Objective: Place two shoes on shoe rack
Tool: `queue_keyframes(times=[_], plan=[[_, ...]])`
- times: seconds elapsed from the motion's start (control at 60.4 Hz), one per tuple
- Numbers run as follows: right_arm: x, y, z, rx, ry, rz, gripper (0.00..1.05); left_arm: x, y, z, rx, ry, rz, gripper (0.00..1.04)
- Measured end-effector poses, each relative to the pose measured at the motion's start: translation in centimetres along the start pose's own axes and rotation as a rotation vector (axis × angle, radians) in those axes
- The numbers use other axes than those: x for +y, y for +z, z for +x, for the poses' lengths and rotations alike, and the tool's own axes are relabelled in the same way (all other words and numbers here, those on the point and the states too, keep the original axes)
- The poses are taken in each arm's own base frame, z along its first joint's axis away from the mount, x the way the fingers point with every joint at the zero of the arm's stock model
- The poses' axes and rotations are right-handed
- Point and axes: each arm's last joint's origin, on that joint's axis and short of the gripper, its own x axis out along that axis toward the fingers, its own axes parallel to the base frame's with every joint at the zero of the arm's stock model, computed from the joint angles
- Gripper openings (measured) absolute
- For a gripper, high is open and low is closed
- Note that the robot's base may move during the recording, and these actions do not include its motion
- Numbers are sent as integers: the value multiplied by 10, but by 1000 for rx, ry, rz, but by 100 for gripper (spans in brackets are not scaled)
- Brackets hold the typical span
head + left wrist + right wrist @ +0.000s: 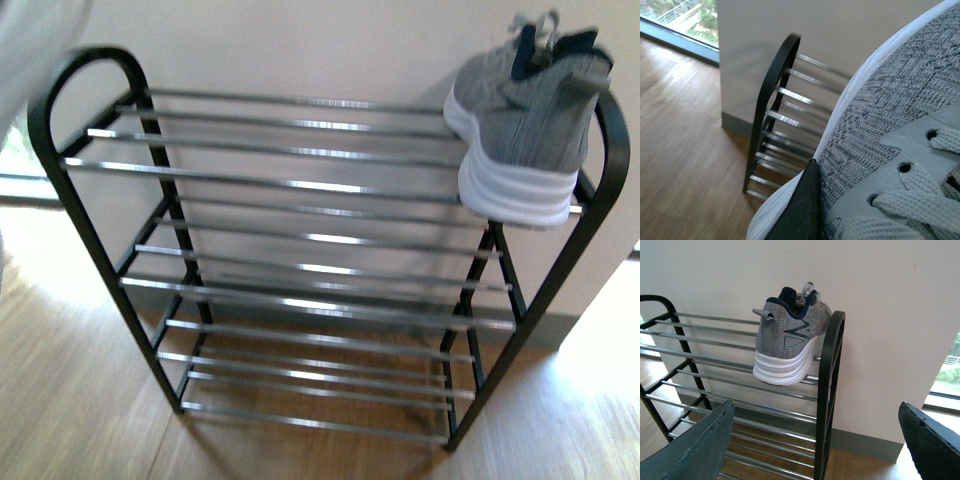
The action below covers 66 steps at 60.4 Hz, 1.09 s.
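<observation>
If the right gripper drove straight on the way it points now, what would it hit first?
Probably the shoe rack's black end frame, below the sneaker on the top tier. The right gripper is open and aimed about there; depth is unclear, so it might meet the silver bars beside it first.

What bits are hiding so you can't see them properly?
Left wrist view: the held shoe fills the right half of the picture, its heel cut off by the edge, and hides one of the left fingers.
Front view: a white blur in the top corner can't be named.
Right wrist view: the rack is cut off below.
</observation>
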Motion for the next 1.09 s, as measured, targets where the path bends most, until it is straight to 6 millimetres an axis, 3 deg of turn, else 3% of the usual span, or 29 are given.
queue_keyframes(times=[0.083, 0.199, 0.298, 0.447, 0.546, 0.712, 0.927, 1.092], plan=[[0, 0, 0, 0, 0, 0, 95, -21, 24, 31, -8, -15, -56, 2], [0, 0, 0, 0, 0, 0, 95, -41, 31, 75, 49, -11, -118, 2], [0, 0, 0, 0, 0, 0, 95, -60, 16, 123, 179, 19, -193, 2], [0, 0, 0, 0, 0, 0, 95, -86, -15, 166, 352, 48, -246, 2], [0, 0, 0, 0, 0, 0, 95, -108, -26, 185, 448, 29, -246, 2], [0, 0, 0, 0, 0, 0, 95, -135, -26, 205, 527, 18, -270, 2], [0, 0, 0, 0, 0, 0, 95, -154, -36, 234, 572, 27, -372, 2], [0, 0, 0, 0, 0, 0, 95, -162, -43, 243, 584, 30, -402, 2]])
